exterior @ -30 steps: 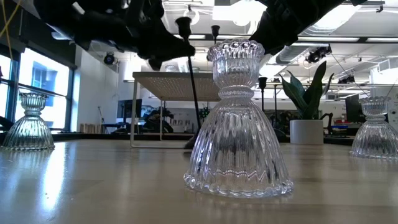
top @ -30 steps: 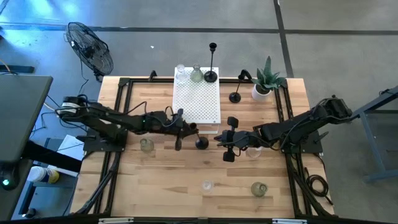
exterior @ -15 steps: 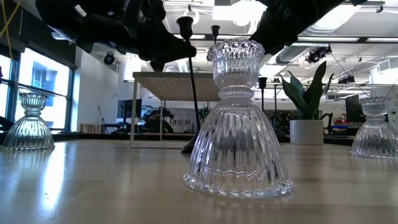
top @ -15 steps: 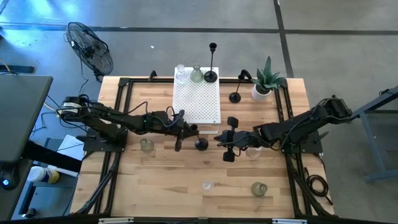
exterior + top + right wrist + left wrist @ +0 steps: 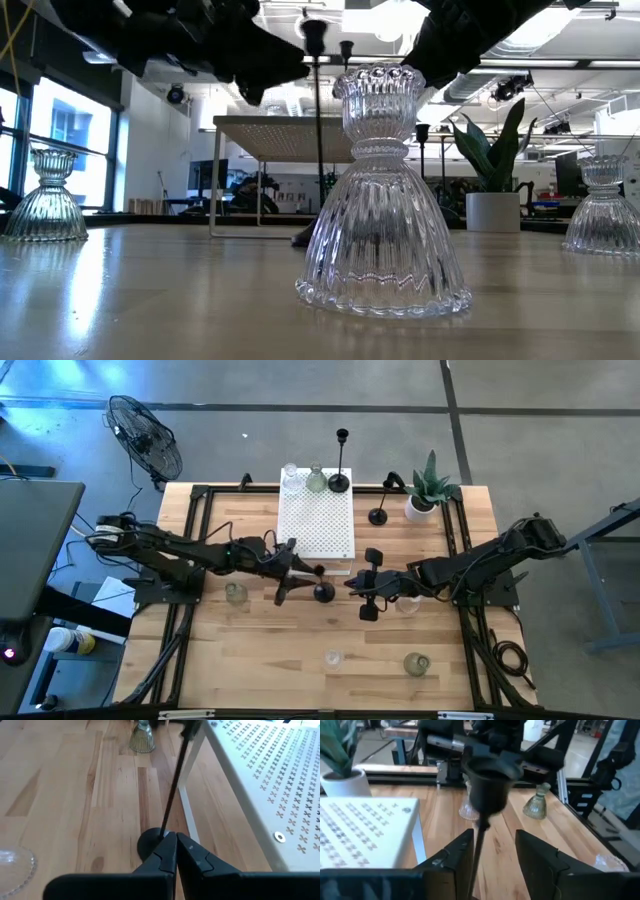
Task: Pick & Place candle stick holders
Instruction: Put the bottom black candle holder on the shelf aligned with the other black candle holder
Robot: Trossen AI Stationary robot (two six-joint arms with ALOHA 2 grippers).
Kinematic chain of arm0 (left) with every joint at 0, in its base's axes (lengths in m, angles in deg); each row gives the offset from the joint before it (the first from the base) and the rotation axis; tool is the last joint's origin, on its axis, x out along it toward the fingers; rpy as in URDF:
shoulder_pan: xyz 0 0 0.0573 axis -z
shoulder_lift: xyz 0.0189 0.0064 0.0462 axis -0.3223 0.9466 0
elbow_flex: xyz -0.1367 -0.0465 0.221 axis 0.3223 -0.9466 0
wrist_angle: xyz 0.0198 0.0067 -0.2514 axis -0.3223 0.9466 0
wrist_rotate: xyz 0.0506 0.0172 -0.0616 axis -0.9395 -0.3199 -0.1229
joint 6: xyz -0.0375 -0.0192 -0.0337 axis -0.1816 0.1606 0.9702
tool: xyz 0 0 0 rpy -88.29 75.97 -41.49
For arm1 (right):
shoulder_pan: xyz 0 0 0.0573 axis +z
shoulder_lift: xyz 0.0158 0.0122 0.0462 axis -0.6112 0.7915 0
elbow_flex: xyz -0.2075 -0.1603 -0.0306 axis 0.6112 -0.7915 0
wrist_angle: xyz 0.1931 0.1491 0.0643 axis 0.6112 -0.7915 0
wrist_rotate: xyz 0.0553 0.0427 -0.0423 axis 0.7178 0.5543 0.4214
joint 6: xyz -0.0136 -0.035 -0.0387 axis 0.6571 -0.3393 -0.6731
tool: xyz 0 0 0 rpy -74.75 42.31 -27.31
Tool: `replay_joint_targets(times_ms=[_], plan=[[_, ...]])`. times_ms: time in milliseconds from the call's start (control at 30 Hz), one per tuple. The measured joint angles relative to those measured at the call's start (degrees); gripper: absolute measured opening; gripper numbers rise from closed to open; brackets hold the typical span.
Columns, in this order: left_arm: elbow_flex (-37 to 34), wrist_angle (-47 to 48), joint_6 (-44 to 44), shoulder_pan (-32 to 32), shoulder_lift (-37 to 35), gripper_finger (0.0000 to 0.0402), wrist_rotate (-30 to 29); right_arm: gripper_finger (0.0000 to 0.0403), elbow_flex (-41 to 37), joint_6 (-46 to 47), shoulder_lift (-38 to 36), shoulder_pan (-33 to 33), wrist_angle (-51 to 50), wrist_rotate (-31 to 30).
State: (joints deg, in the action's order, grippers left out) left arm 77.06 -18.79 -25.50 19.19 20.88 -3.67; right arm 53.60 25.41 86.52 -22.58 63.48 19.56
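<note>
Black holder (image 5: 323,591): stood on table (image 5: 260,650) beside white box (image 5: 315,525), stem between parted fingers.
Left gripper (image 5: 290,582): opened, nothing gripped.
Right gripper (image 5: 362,596): closed, empty.

A white perforated box (image 5: 316,527) is seen at the back of the wooden bench (image 5: 260,650) — a potted plant (image 5: 428,487) beside it, a floor fan (image 5: 145,438) beyond the corner.
</note>
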Motion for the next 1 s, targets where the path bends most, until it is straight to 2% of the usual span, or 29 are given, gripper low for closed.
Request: replay_joint_targets(times_ms=[133, 267, 400, 467, 600, 700, 867, 1000], plan=[[0.00, 8.31, -3.68, 0.00, -7.24, 0.0141, 0.27, 0.0001, -0.07, 0.02, -1.43, 0.59, -1.46, -1.11], [-0.29, 19.86, -5.99, 0.01, -16.05, 0.0106, -2.77, 0.0001, -0.05, 2.24, -1.26, 0.60, -1.75, -1.04], [-5.19, 18.88, -7.81, 0.00, -24.72, 0.0040, -3.48, 0.0000, -0.11, 5.86, 2.30, 0.47, 2.23, 1.04], [-8.57, 17.44, -8.88, -0.02, -28.88, 0.0012, -4.73, 0.0001, -0.13, 7.20, 4.36, 1.00, 7.12, -0.03], [-13.30, 15.85, -10.15, -0.06, -35.47, 0.0017, -10.16, 0.0009, -0.11, 12.18, 6.75, 1.20, 12.14, -3.11], [-14.74, 15.54, -12.51, -0.07, -38.53, 0.0020, -13.27, 0.0031, -0.11, 15.16, 6.93, 1.11, 11.42, -4.46], [-15.30, 16.21, -13.49, -0.07, -39.84, 0.0021, -13.41, 0.0101, -0.11, 14.80, 6.91, 0.76, 12.98, -8.73], [-15.30, 16.45, -13.51, -0.07, -38.86, 0.0021, -14.72, 0.0156, -0.11, 13.89, 7.87, -0.59, 16.52, -7.76]])
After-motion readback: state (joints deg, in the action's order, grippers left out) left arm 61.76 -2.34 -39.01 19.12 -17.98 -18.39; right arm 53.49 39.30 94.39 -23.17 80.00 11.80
